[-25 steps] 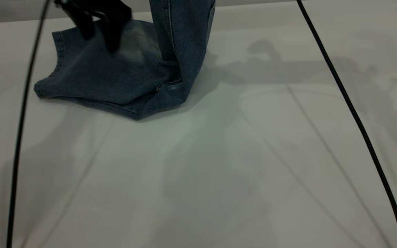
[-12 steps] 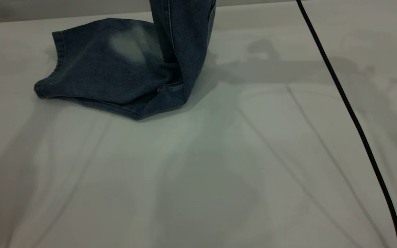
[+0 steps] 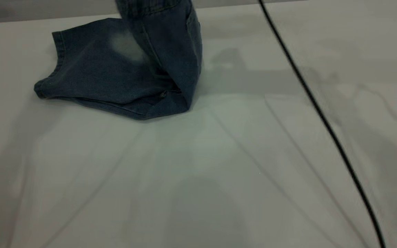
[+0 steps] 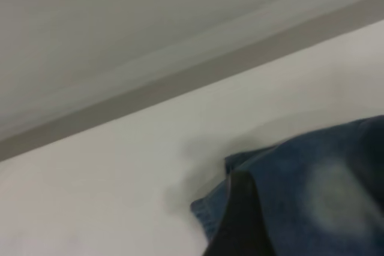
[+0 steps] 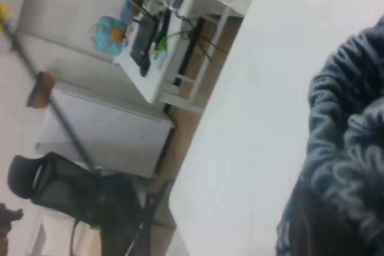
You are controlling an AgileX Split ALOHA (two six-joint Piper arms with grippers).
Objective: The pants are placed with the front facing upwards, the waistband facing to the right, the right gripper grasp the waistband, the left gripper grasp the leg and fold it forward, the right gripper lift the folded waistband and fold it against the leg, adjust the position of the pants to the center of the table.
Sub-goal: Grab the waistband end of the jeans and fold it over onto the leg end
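Right claw (image 5: 327,226) pinching the waistband (image 5: 354,142), hoisted above the folded legs.
From my seat the pants (image 3: 115,79) lie far-left on the table (image 3: 219,165); the leg hem sits left of the raised waistband, so I judge the fold goes leftward. Left claw (image 4: 240,220), open, hangs above the hem. Since a second ago, it left the exterior view and the waistband swung left.
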